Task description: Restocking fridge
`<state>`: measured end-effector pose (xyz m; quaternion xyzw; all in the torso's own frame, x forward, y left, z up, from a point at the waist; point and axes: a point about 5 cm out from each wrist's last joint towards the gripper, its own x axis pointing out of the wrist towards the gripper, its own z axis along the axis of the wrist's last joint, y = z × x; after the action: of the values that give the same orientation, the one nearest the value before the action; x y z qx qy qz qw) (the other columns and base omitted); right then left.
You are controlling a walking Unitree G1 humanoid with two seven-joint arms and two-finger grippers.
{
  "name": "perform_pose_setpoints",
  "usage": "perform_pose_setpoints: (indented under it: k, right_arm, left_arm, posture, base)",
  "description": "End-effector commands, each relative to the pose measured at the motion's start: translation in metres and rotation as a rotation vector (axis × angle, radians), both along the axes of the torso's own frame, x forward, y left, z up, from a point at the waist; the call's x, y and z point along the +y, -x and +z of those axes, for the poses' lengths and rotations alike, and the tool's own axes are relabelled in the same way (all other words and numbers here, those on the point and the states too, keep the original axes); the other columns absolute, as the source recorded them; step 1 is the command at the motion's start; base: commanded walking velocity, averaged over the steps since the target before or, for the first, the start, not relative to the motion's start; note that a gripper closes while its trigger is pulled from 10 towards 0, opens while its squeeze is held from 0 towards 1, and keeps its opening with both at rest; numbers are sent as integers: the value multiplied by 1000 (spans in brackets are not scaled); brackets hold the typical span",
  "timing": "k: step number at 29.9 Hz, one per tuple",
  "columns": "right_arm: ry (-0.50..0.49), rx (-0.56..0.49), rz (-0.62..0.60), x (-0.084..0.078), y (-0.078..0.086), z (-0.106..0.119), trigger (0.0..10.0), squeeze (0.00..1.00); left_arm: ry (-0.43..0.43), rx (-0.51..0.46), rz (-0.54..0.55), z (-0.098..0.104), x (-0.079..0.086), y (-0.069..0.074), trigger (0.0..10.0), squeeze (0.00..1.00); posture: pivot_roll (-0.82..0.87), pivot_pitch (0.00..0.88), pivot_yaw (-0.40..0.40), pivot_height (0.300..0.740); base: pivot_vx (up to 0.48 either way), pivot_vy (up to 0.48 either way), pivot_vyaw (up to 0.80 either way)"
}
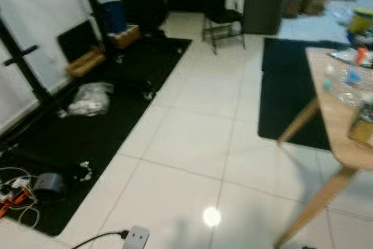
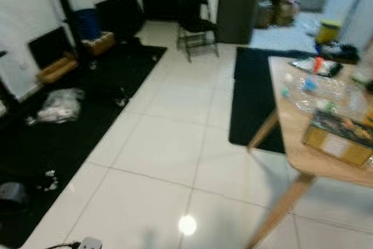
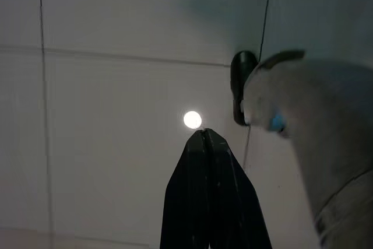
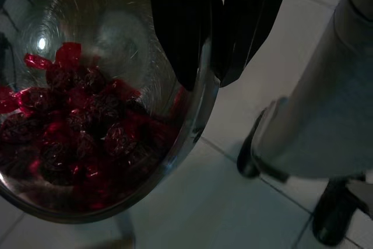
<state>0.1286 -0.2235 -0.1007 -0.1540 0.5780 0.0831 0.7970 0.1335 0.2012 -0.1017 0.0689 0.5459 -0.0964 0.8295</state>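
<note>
Bowl: you have a shiny metal bowl (image 4: 105, 115) of dark red wrapped pieces (image 4: 76, 138) in the right end effector (image 4: 218, 39).
Head views: you look down at white floor tiles (image 1: 192, 138) with a black mat (image 1: 87, 121) on your left and a wooden desk (image 2: 303, 144) on your right carrying a flat printed box (image 2: 341, 135) and clear packets (image 2: 326, 88); a dark folding chair (image 1: 221, 10) stands far ahead. No fridge can be made out from here.
Left wrist view: your left end effector (image 3: 207, 144) hangs over bare tile, its fingers pressed together on nothing.
Right wrist view: the two fingers pinch the bowl's rim, one inside and one outside, so the bowl lies just beyond the fingertips, mouth up. A person's trouser leg (image 4: 326, 97) and dark shoe (image 4: 256, 144) stand close beside it.
Nearer arm: the right, judging by its hold.
Writing: the box print is too blurred to read.
</note>
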Motion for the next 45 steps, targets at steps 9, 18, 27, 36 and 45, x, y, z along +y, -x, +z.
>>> perform_pose_setpoints:
  k: [9,18,27,36,45]
  right_arm:
    - [9,7,-4,-3,3,0,10000,0]
    - [11,6,-1,-3,3,0,10000,0]
    - [33,-2,0,-4,2,0,10000,0]
    - [32,-5,0,-3,2,0,10000,0]
    - [42,2,1,-3,3,0,10000,0]
  left_arm:
    - [12,24,-17,-3,-6,6,10000,0]
    - [8,21,-15,-3,-5,5,10000,0]
    - [10,15,-16,-2,-5,4,10000,0]
    - [21,18,-34,-2,-6,4,10000,0]
    - [23,24,-49,-2,-6,5,10000,0]
  posture:
    - [66,0,-28,740]
    - [65,0,-24,740]
    - [63,0,-22,740]
    - [62,0,-18,740]
    - [60,0,-20,740]
  base:
    - [0,0,741]
    - [0,0,738]
    - [0,0,493]
    - [101,0,0]
    - [310,0,0]
